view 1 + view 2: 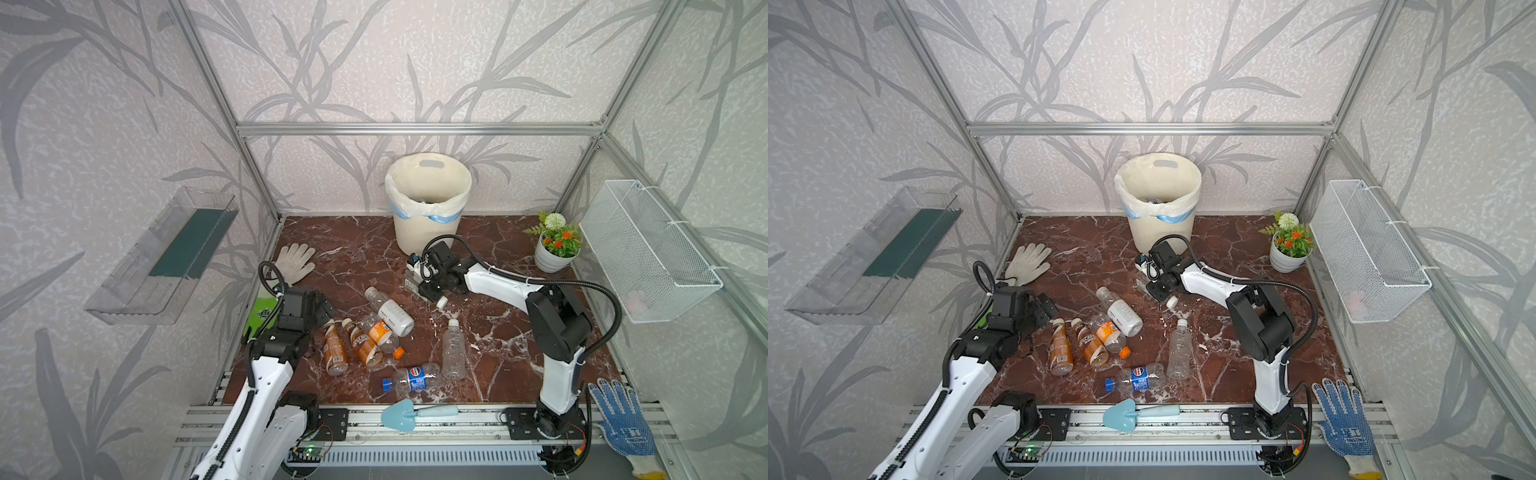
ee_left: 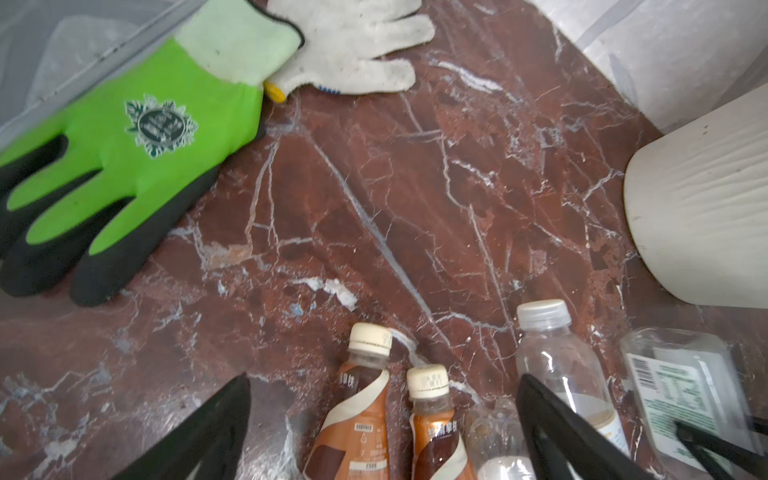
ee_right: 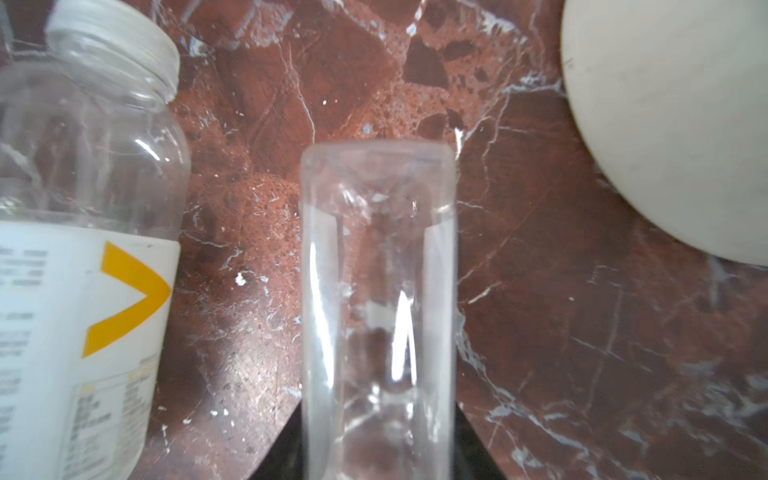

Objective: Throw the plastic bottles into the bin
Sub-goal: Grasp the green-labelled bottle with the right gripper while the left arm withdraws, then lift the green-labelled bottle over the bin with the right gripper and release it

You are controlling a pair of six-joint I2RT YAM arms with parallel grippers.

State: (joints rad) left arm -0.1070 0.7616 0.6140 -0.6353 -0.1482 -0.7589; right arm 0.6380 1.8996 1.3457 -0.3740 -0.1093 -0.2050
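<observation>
Picture the red marble table as a clock, twelve at the back wall and six at the robot's bases.

The bin stands upright at twelve, its liner folded over the rim.

The right arm rises from five o'clock, bends at a raised elbow near four, and stretches its white forearm low toward the centre, ending close to the bin's foot. The right gripper is clenched on the held bottle. In the right wrist view the black jaws press both sides of the clear body. In both top views its white cap pokes out below the gripper toward five o'clock. The bottle lies about level, low over the marble; whether it touches I cannot tell.

The left arm climbs from seven o'clock and folds forward to nine, wrist tipped down. The left gripper is released, jaws wide and grasping nothing, hanging over the caps of the brown bottles.

Lying flat elsewhere:
- The orange-label bottle is touching the white-label bottle, near the centre.
- The unlabelled bottle is toward five.
- The blue-label bottle is at six.
</observation>
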